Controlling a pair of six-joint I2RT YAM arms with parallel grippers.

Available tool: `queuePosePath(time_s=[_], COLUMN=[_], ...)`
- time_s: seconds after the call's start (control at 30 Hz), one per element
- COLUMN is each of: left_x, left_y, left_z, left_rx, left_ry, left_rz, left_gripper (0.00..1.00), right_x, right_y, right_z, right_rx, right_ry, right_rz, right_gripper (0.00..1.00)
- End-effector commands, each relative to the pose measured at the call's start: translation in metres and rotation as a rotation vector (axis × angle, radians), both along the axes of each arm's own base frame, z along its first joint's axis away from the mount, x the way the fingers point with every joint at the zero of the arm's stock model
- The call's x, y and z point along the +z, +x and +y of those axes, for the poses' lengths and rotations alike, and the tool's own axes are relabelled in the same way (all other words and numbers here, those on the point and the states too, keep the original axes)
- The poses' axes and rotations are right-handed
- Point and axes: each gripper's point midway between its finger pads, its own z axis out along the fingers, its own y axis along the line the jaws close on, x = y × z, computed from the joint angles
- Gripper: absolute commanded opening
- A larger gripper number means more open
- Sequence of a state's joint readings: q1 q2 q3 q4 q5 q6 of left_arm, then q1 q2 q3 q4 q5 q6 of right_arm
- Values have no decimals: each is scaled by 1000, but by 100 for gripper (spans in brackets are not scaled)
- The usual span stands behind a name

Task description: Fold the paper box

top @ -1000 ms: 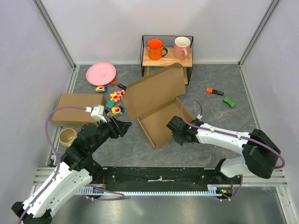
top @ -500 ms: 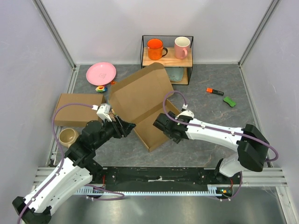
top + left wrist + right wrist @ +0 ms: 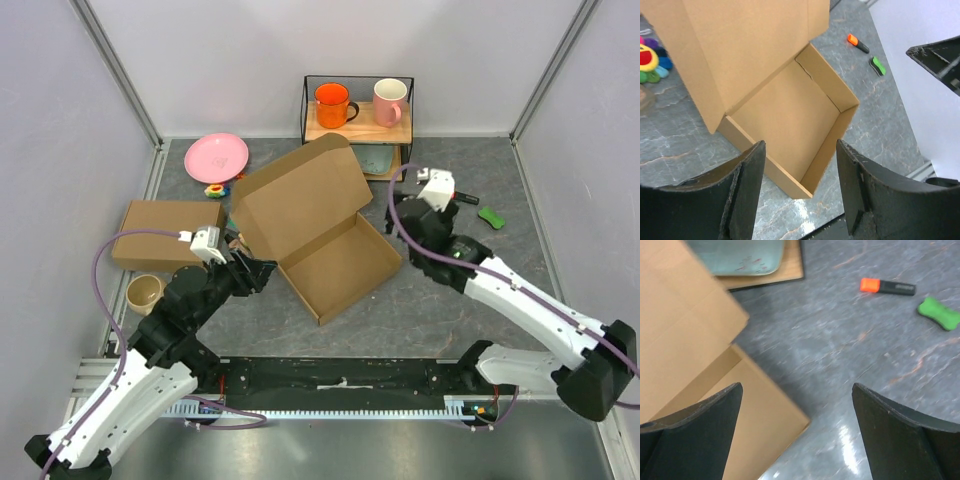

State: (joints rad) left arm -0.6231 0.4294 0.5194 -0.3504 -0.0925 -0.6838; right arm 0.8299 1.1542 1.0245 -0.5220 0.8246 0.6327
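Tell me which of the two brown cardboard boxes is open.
The brown corrugated mailer box in the middle, its lid raised; the plain brown cardboard box at the left is closed.

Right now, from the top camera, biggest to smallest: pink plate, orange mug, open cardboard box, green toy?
open paper box
pink plate
orange mug (up on a shelf, nearer the camera)
green toy

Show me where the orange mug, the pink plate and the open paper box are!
orange mug [image 3: 332, 106]: top view, on the mug's body, up on the shelf.
pink plate [image 3: 216, 157]: top view, on the plate's bare middle.
paper box [image 3: 340, 265]: top view, on the bare floor of its open tray.
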Motion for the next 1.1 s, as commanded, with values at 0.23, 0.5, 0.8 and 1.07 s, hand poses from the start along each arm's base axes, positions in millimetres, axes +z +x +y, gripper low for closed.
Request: queuePosePath(time_s=[0.23,0.5,0.8,1.07], left_x=[-19,-31,-39,-36], left_y=[0,0,-2,1], left_z=[16,24,22,15], left_rx=[99,161,144,138], left_ry=[6,-7,16,-8], left_rz=[71,116,150,171], left_gripper=[64,64,64,64], right_x=[-36,-69,-93,-141], right_y=[97,150,175,129], right_z=[-23,-171,-240,-289], right_rx=[93,-430,-621,-860], right_ry=[-52,262,196,369], right_rz=[-1,141,276,347], right_gripper=[98,84,89,91])
